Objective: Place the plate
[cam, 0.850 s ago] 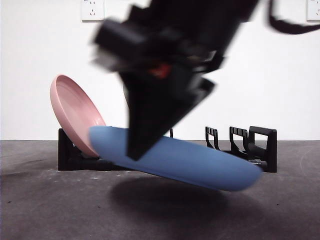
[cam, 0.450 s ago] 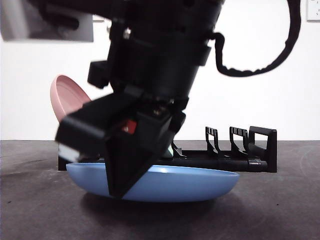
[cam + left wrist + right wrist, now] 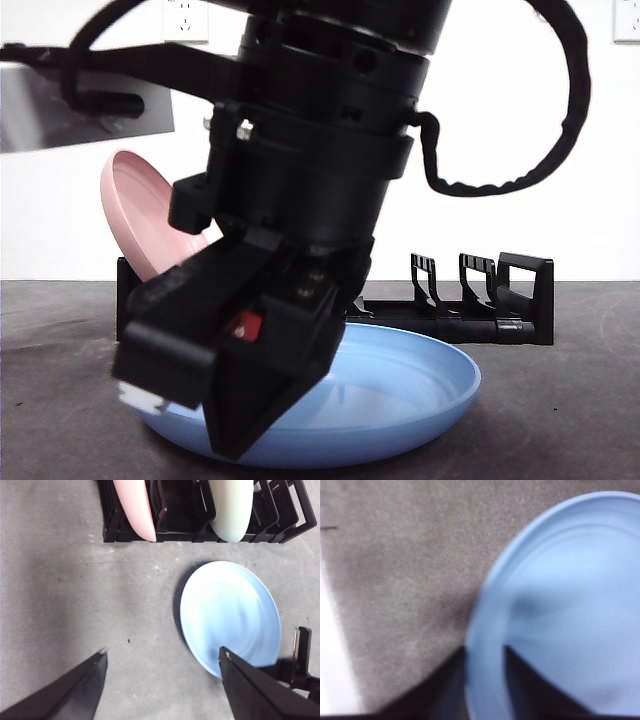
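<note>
A light blue plate (image 3: 400, 390) lies on the dark table in front of the rack, its inside turned slightly toward the front camera. My right gripper (image 3: 190, 420) is opening at its near left rim; the right wrist view shows that rim (image 3: 480, 645) between the two jaws (image 3: 485, 656). From high above, the left wrist view shows the same blue plate (image 3: 230, 615) flat on the table. My left gripper (image 3: 162, 662) hangs open above bare table beside the plate, holding nothing.
A black dish rack (image 3: 500, 300) stands along the back, by the white wall. A pink plate (image 3: 140, 220) leans in its left slot (image 3: 135, 505), and a pale green plate (image 3: 230, 505) stands further along. The rack's right slots hold nothing.
The right arm has brought the blue plate down from a tilted hold in the air onto the table. The pink plate has not moved.
</note>
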Tool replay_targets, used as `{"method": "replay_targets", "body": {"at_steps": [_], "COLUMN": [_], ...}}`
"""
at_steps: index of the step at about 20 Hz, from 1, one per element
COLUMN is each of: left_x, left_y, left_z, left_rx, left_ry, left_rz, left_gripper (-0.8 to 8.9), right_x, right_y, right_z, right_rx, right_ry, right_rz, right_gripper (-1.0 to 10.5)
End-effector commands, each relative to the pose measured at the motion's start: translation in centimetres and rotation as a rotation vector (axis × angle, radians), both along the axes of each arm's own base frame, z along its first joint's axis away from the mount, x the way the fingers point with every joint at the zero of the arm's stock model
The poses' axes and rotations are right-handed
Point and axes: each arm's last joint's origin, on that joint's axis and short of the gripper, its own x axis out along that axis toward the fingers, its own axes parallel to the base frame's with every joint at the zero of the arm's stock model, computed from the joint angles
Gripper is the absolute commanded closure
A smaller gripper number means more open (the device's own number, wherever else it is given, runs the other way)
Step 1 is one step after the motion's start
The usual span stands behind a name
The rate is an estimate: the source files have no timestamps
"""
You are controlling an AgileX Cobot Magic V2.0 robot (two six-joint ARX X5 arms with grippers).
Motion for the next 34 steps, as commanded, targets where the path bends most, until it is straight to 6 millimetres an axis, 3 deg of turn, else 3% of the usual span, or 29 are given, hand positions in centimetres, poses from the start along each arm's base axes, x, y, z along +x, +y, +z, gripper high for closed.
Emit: {"method": "replay_targets", "body": {"at_steps": [1,4,8,12,19,22,25,29,34], "left_x": [0.1,0.1,0.3,0.7,2.8,4.9,8.2,13.0,17.1], "left_y": [0.0,0.0,-0.1,-0.1,-0.2,-0.3,-0.6,-2.0,-4.3], "left_z": [0.6,0.6,0.8,1.2,4.0,4.7,5.0,5.9,6.4], "left_rx": [0.005,0.005,0.003,-0.003,-0.133,-0.195,-0.196,-0.074,0.122], "left_ry": [-0.029,-0.030,-0.058,-0.118,-0.408,-0.441,-0.297,-0.102,-0.029], "left_rz": [-0.014,-0.014,-0.014,-0.010,0.078,0.115,0.133,0.100,0.106], "left_gripper": [4.62,4.62,4.62,4.69,5.03,5.69,5.66,5.67,5.67], "right_x": [-0.4,-0.7,-0.9,2.1,8.0,8.6,8.5,8.2,8.1], "right_y": [0.6,0.7,-0.4,-3.9,-12.8,-16.0,-17.7,-18.3,-18.4], "right_z": [-0.1,1.2,6.4,10.0,14.2,15.1,15.7,16.2,16.1], "right_rx": [0.009,0.044,0.175,0.216,0.310,0.338,0.361,0.392,0.381], "right_ry": [0.005,0.011,-0.088,-0.269,-0.380,-0.368,-0.360,-0.368,-0.358], "right_rz": [-0.009,-0.007,0.014,-0.122,-0.504,-0.592,-0.632,-0.659,-0.661], "right_gripper": [7.3,7.1,7.1,7.1,7.1,7.1,7.1,7.1,7.1]}}
